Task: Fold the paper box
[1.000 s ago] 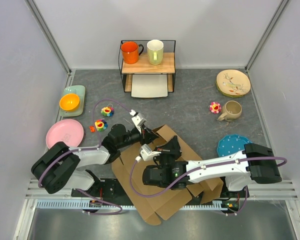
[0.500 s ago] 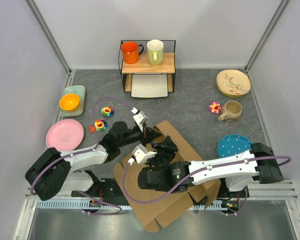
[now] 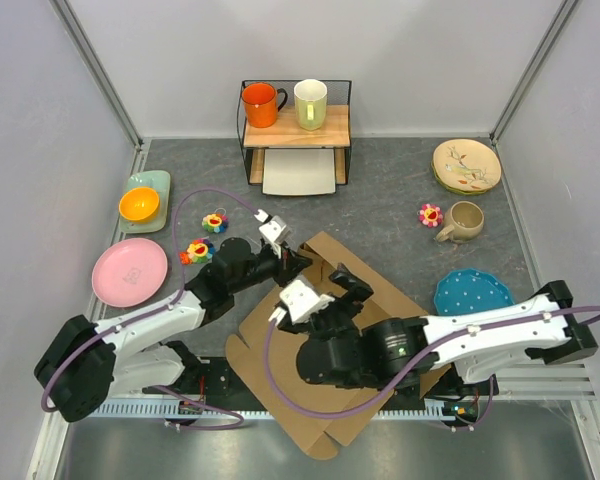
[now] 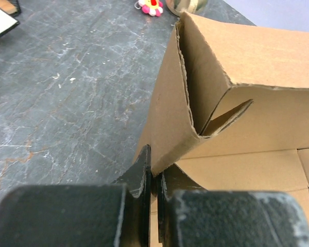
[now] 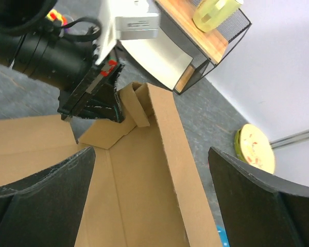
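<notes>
The paper box (image 3: 280, 400) lies in the middle of the counter (image 3: 400, 190), close to the two arms. It is half made: one side wall stands up and the rest lies flat. The left gripper (image 4: 154, 177) has its jaws shut tight on the low edge of the standing wall, near a corner. The right gripper (image 5: 152, 190) hangs over the inside of the box with its jaws wide apart, holding nothing. The box looks light and thin. It seems stiff on the flat parts but bends at the creases, so I think a wall flops back if let go. A good place to hold is a flap's edge, near a fold.
</notes>
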Motion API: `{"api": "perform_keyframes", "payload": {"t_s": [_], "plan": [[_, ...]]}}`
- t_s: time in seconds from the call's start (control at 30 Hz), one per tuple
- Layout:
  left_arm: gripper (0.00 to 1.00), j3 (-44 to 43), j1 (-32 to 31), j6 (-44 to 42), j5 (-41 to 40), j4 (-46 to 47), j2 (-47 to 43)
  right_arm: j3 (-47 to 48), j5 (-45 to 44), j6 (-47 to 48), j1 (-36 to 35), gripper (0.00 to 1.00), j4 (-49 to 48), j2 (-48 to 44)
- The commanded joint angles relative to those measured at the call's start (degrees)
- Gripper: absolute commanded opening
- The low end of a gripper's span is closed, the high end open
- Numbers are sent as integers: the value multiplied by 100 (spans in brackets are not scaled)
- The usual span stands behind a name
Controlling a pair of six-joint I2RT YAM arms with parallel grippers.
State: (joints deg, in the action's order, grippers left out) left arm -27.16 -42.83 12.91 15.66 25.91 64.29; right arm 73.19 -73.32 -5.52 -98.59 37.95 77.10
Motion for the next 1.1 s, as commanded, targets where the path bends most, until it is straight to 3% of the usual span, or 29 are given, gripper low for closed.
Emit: {"api": "perform_keyframes", "payload": {"t_s": [0.0,0.13,0.23,0.4,0.57,0.77,0.9,1.07], "plan": [[2,-395,-6,-113,-519,-944,-408,380,-314,-940,-12,98,-16,-616],[2,-466,3,150,-1019,-1622,-803,345,114,-1827,462,98,-16,-995],[2,-344,3,326,-1310,-1931,-1137,144,283,-1830,831,98,-60,-1101],[2,-150,3,186,-1346,-2037,-1498,-339,731,-1233,1298,98,-349,-899],[2,-158,-6,37,-1329,-2143,-1560,-656,968,-442,1421,98,-1306,-820],[2,-141,3,19,-1302,-2169,-1507,-701,803,463,1798,96,-1826,-276],[4,-62,3,19,-1294,-2090,-1507,-910,652,982,2159,82,-2116,85],[13,123,3,-25,-1127,-1634,-1516,-1306,740,1544,2361,49,-2616,261]]}}
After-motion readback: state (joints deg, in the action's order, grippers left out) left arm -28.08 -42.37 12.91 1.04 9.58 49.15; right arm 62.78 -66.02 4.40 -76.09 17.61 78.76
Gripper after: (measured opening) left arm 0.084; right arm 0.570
